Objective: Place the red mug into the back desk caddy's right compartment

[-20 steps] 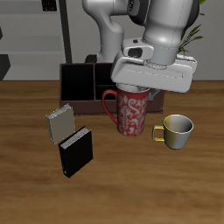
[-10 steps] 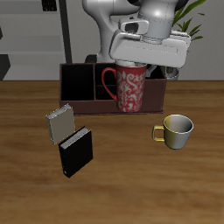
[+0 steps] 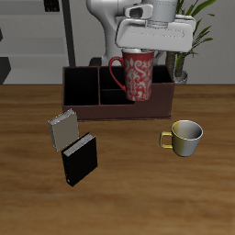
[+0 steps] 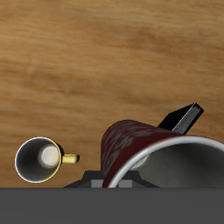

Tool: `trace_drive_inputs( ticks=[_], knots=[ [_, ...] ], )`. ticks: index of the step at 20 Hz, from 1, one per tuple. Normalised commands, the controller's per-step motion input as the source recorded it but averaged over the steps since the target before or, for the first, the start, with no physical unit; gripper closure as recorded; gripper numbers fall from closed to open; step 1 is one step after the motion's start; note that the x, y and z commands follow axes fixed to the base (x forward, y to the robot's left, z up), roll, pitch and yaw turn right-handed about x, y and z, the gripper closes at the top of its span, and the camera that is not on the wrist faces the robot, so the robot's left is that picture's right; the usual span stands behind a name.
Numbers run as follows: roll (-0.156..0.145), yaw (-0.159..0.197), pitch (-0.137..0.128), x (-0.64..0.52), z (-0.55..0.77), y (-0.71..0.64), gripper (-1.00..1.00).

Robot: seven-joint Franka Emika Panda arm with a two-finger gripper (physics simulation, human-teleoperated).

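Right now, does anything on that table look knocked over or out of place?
Nothing looks spilled or broken. The red mug hangs upright in the gripper in front of the back desk caddy; the cream mug stands upright.

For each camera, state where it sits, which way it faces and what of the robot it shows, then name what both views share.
Exterior view: in front of and above the table, facing the robot's base; shows the arm and gripper holding the red floral mug in front of the dark brown desk caddy.
Wrist view: on the gripper, looking down at the wooden table; only a grey strip of gripper body and the dark gripper fingers show.
Shared: the red mug, the yellowish-cream mug.
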Motion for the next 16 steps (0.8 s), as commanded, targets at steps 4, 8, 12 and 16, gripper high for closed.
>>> trace_drive_inputs(
  ticks=[4, 8, 12, 16],
  knots=[
    [-0.001, 0.009, -0.027, -0.4, 0.24, 0.04, 1.0],
    [-0.013, -0.012, -0.028, -0.47, 0.25, 0.02, 1.0],
    [0.01, 0.035, -0.032, -0.41, 0.15, 0.03, 1.0],
    [-0.022, 0.03, 0.006, -0.24, 0.02, -0.01, 1.0]
  ],
)
